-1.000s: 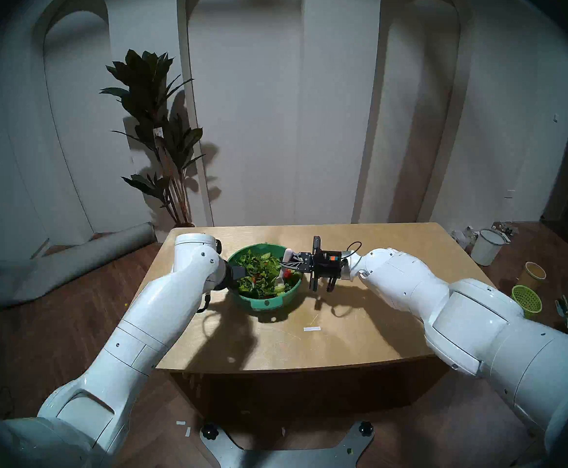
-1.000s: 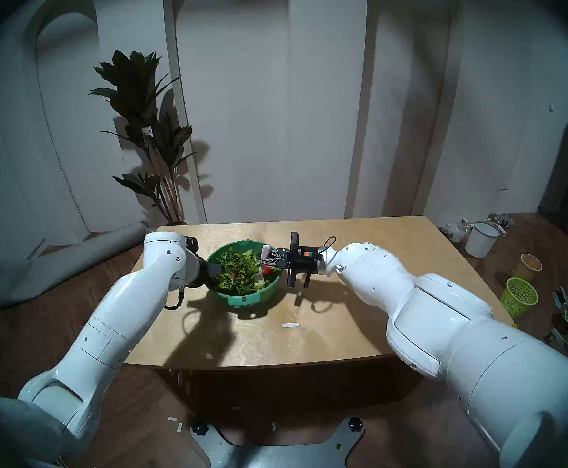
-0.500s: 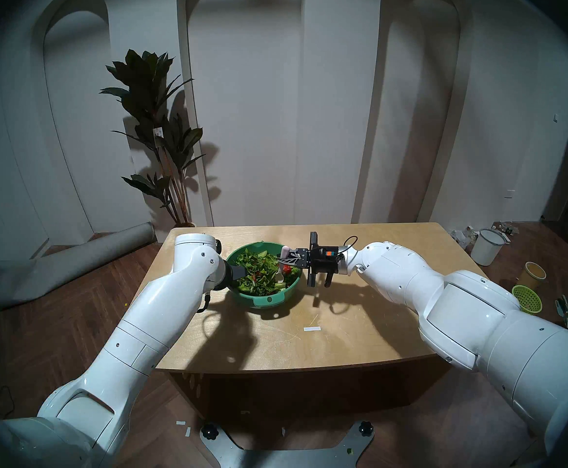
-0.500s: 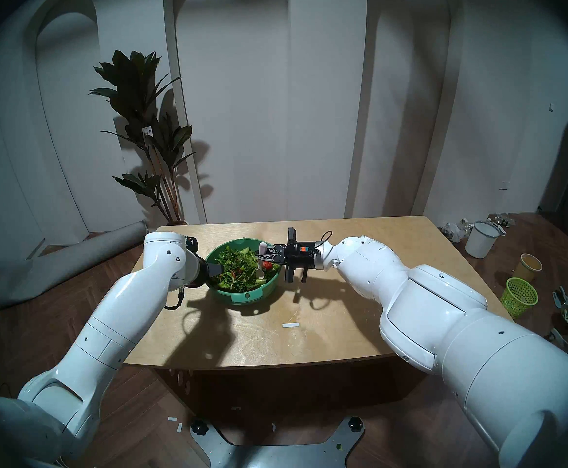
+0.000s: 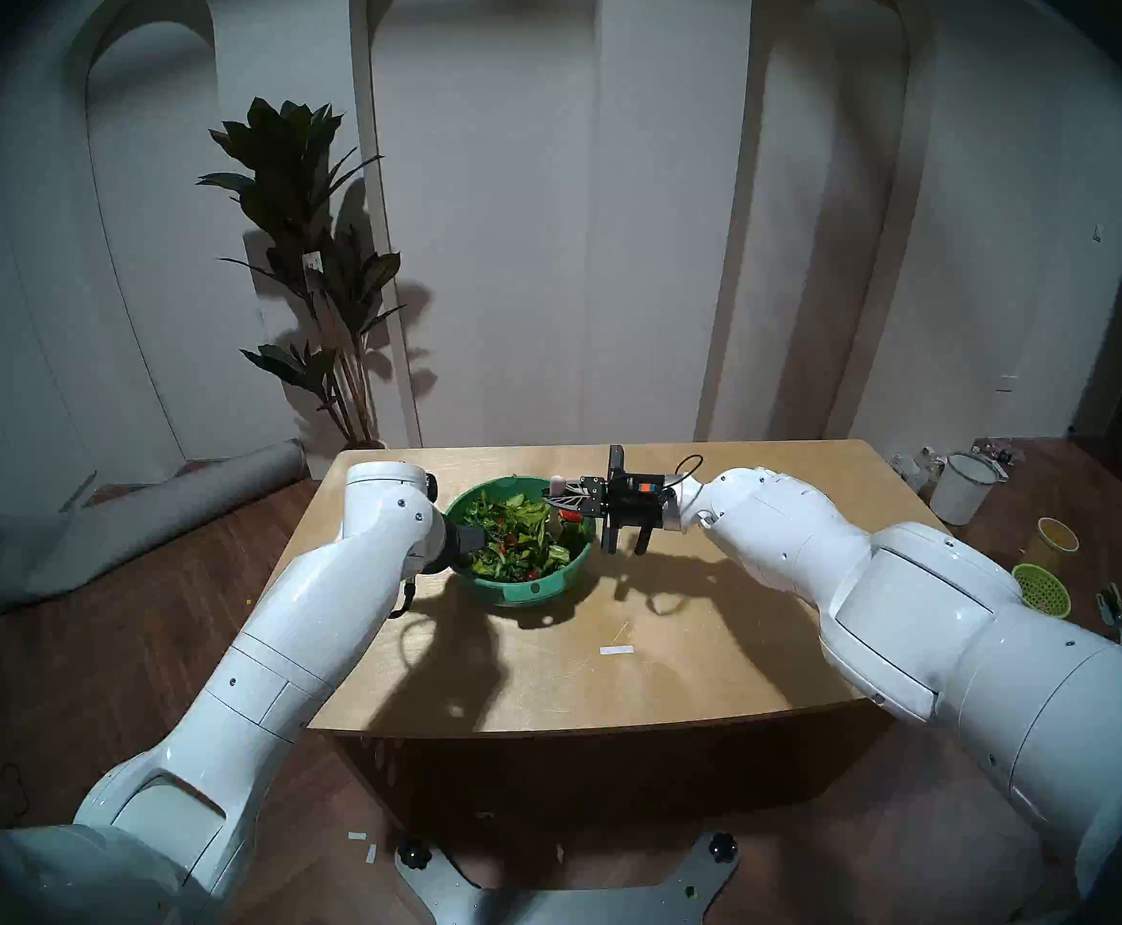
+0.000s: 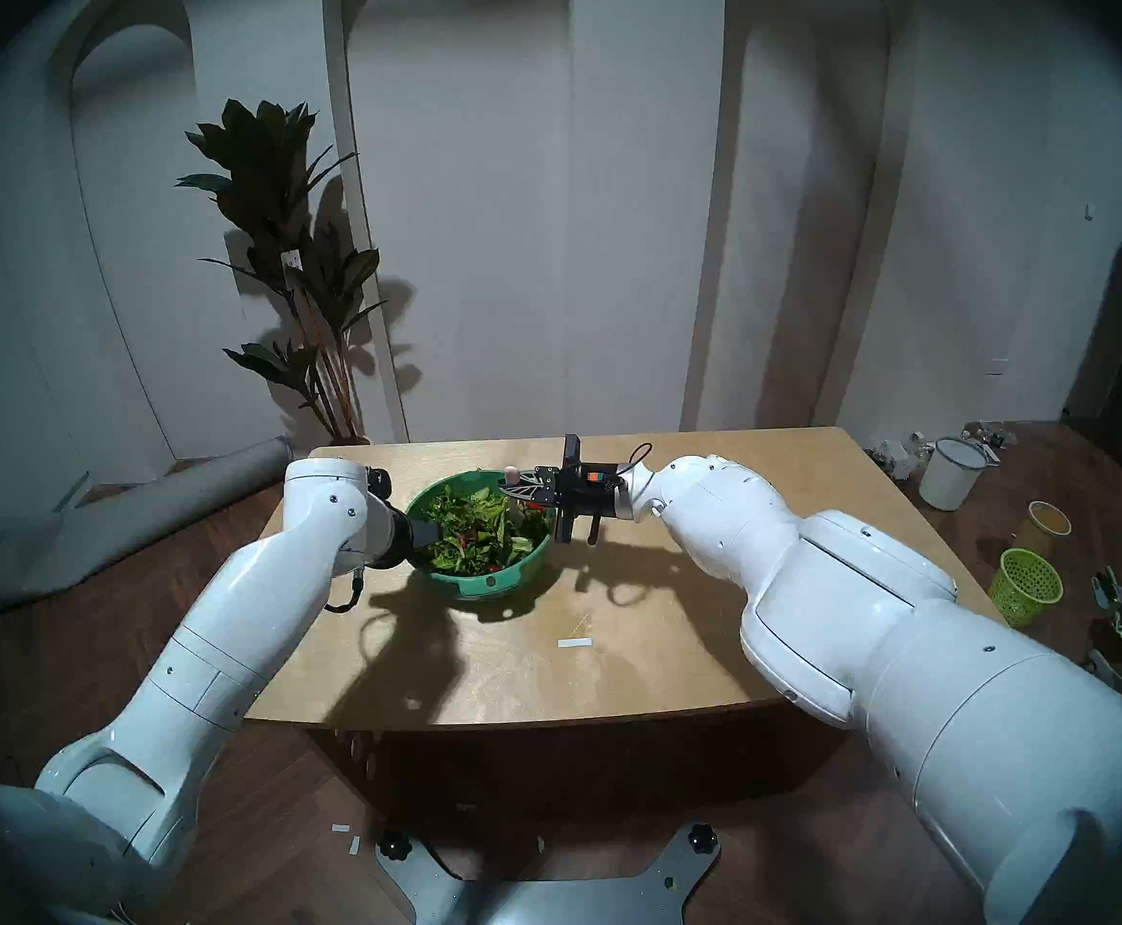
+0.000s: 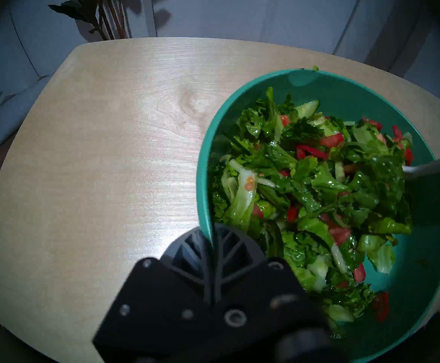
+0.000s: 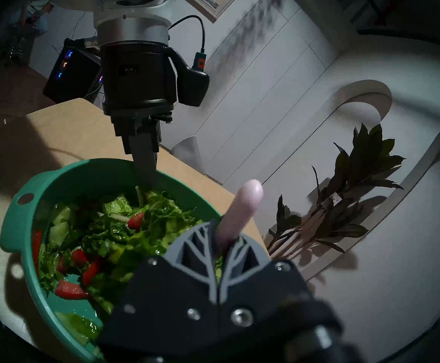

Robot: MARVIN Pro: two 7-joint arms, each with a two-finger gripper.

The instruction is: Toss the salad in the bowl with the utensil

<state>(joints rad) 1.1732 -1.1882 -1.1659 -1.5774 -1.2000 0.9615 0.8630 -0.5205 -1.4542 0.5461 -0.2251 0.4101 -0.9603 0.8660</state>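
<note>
Salad [image 7: 315,192] heaped in teal bowl [image 5: 548,586] on desk [image 5: 611,670], left gripper [image 7: 212,239] jaws clamped on bowl rim, right gripper [image 8: 217,246] jaws pinching pink spoon [image 8: 242,208] handle, scoop buried in leaves

The bowl [image 5: 548,580] is showing teal green, its tab handle [image 5: 531,589] the same green. The salad [image 7: 315,187] is glistening in bright and dark greens flecked with red pieces. The spoon [image 8: 242,210] is showing pale pink. The surface [image 5: 611,663] is showing light wood grain. The fingers [image 8: 200,252] are showing grey with a branching rib pattern.
</note>
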